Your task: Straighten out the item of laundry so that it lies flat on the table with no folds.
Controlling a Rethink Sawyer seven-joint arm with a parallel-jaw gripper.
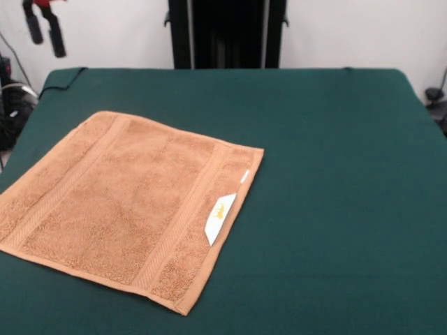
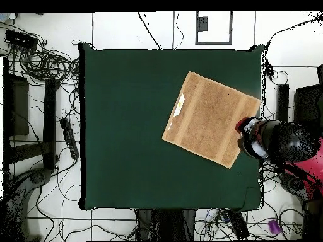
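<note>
Fingers (image 1: 43, 28) hanging spread apart, holding nothing, while orange-tan towel (image 1: 129, 202) is lying flat on green table (image 1: 335, 174).

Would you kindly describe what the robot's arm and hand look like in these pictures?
In the front view the hand shows two dark, elongated fingers beneath a red part. In the overhead view the arm is bulky, black and rounded, with red sections and a red-and-white end.

The large dark green cloth tabletop (image 1: 328, 209) carries one small square orange-tan terry towel (image 1: 126, 202), lying flat toward eight o'clock.
</note>
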